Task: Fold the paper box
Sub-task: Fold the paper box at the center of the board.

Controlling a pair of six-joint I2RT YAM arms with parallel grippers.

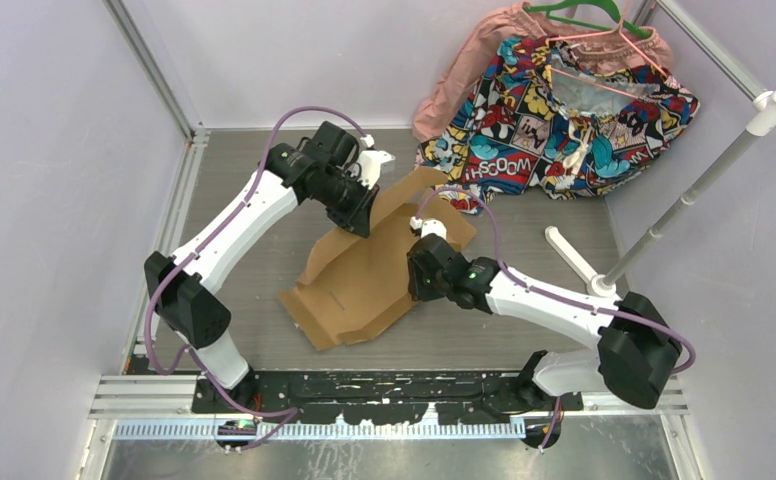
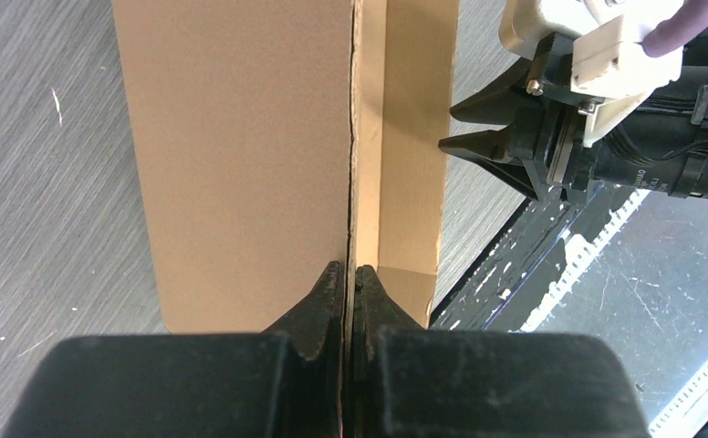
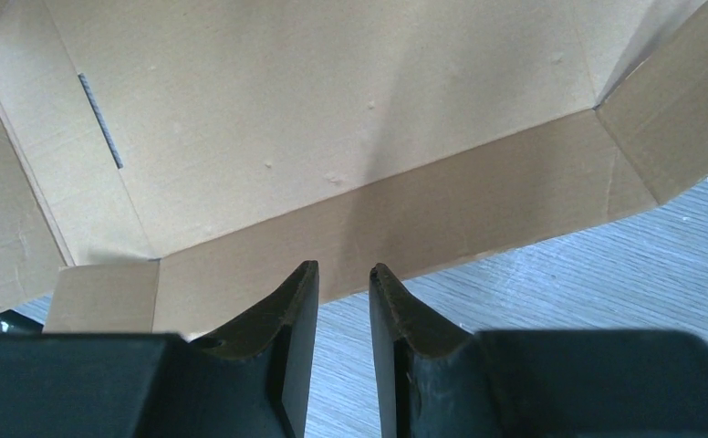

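Top: paper box mid-counter, far flap raised; free surface all round, comic-print cloth in far-right corner.
Left wrist: left hand clamped on upright panel edge.
Right wrist: right hand slightly apart, empty, at near flap edge.

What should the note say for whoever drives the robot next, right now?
Left gripper: jaws shut on an edge of the paper box, holding a far panel raised.
Right gripper: jaws part open, empty, at the rim of a side flap.
Box: on the table, between the arms, mostly flat.
Done: one panel lifted.
Left: fold up the walls and flaps, then close the box.
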